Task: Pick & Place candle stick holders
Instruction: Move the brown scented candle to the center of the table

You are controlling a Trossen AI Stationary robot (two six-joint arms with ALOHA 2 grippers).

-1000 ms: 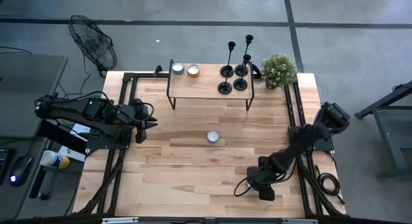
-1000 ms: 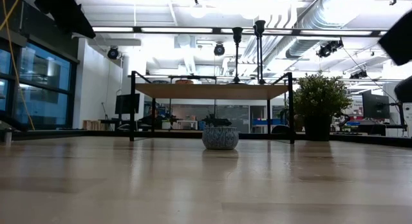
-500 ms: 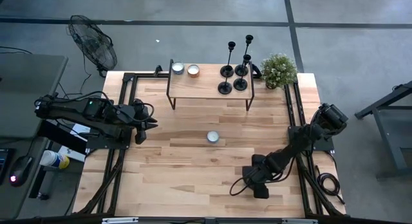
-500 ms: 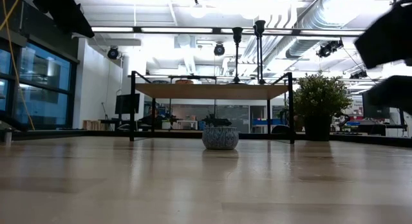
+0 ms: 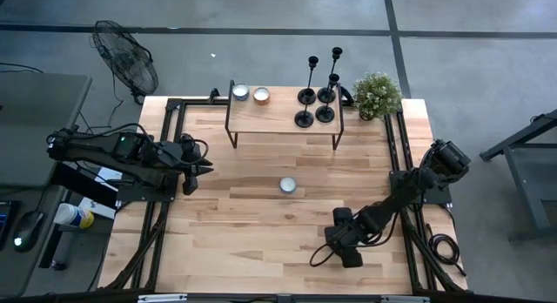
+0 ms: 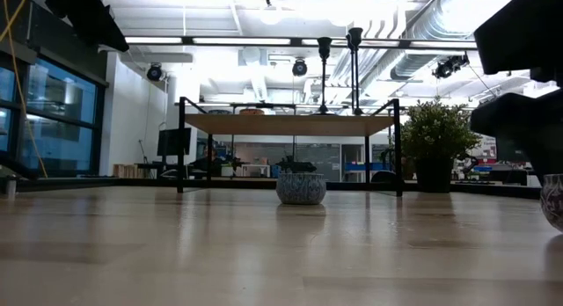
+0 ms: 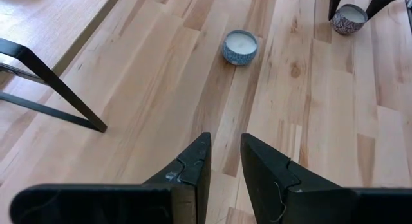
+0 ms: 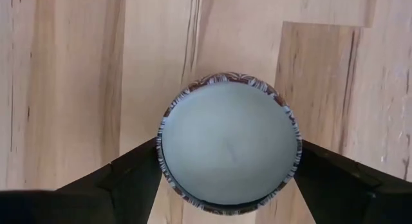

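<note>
The left gripper (image 5: 205,164) hangs near the left edge of the pale plank surface (image 5: 244,225), its dark angular fingers (image 7: 193,165) drawn close with a narrow gap, pinching nothing. A round patterned tealight candle (image 5: 287,185) sits at the middle of the surface. On the small wood-topped, black-framed shelf (image 5: 270,114) along the far edge, the four candle stick holders (image 5: 315,96) cluster at its right end: slim black metal, round disc bases, thin stems upright, long axes vertical. Near the front edge, right of centre, the right gripper (image 5: 334,245) stands spread wide around a second tealight candle (image 8: 229,143), smooth-topped with a patterned rim, fingers flanking it.
</note>
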